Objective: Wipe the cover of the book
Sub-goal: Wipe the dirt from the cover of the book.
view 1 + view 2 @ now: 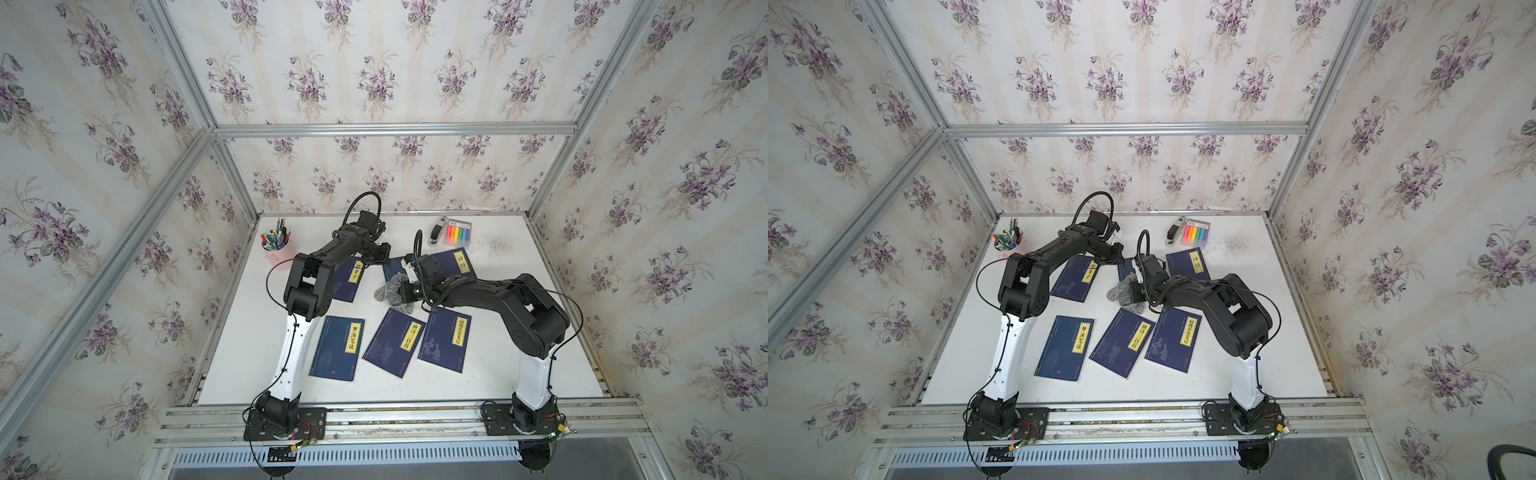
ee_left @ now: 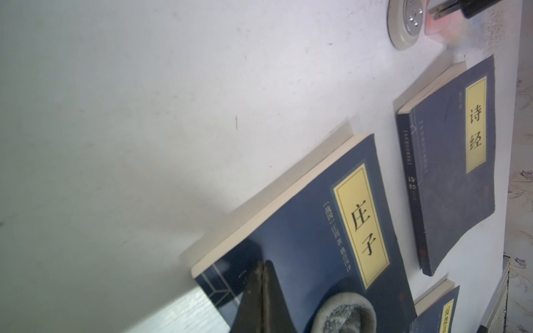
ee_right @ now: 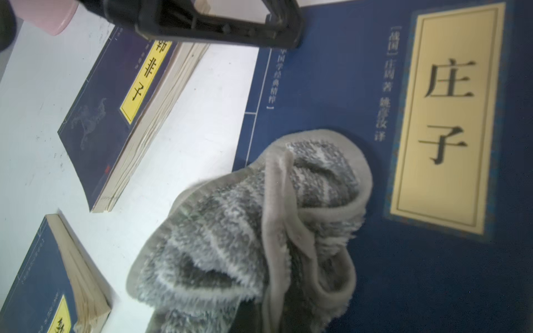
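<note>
The book [image 3: 432,274] is dark blue with a yellow title label and lies flat near the table's middle; both top views show only a strip of it [image 1: 392,267] under the arms. My left gripper [image 2: 264,265] is shut, with its tips down on the book's corner by the spine, and it also shows in the right wrist view [image 3: 284,34]. My right gripper [image 1: 409,287] is shut on a bunched grey fluffy cloth [image 3: 230,230]. The cloth rests on the cover beside the label and hangs over the book's edge. It hides the right jaws.
Several other blue books lie around: one to the left [image 1: 351,278], one behind at the right [image 1: 455,264], three in a front row [image 1: 395,343]. A pink pen cup [image 1: 276,249] stands back left. A stapler [image 1: 436,232] and a highlighter box [image 1: 457,233] sit at the back.
</note>
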`<state>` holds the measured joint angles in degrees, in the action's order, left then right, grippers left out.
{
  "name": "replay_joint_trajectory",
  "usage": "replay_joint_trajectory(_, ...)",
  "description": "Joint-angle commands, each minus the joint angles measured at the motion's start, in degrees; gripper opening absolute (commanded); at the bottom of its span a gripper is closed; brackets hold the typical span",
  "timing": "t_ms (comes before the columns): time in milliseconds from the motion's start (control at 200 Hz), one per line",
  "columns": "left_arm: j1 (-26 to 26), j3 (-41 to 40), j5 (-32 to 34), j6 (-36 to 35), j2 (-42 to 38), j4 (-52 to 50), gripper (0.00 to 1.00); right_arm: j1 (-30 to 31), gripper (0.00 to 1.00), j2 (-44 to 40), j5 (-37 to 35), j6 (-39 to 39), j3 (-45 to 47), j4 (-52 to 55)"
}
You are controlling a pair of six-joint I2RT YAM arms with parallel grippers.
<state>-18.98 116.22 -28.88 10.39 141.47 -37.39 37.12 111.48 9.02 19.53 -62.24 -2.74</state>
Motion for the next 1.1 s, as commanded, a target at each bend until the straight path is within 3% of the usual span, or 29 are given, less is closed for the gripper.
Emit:
replay_joint_trajectory(0, -0.2, -0.8, 3.7, 0.1, 1.7, -5.1, 0.00, 0.1, 0.00, 1.2, -1.4, 0.2, -0.3, 10.3)
replay_joint_trajectory(230, -0.3, -0.9, 3.5, 0.0, 1.7, -5.2, 0.00, -2.6, 0.00, 8.8, 2.8, -0.2, -8.6, 10.0)
replay_joint_trajectory(505, -0.2, -0.9, 3.5, 0.1, 1.8, -5.2, 0.00, -5.5, 0.00, 12.5, 2.1, 0.1, -14.6, 11.4)
replay_joint_trajectory(649, -0.1, -0.9, 3.1, 0.1, 1.8, -5.2, 0.00, -5.5, 0.00, 10.1, 2.9, -0.8, -12.0, 11.6)
replay_joint_trajectory(909, 0.1, -0.7, 2.9, 0.2, 1.9, -5.2, 0.00, -5.5, 0.00, -0.5, 2.8, -2.5, 1.8, 10.3)
replay_joint_trajectory(1094, 0.0, -0.7, 2.8, 0.2, 1.8, -5.2, 0.00, -8.6, 0.00, 1.7, 1.8, -3.2, -1.0, 11.3)
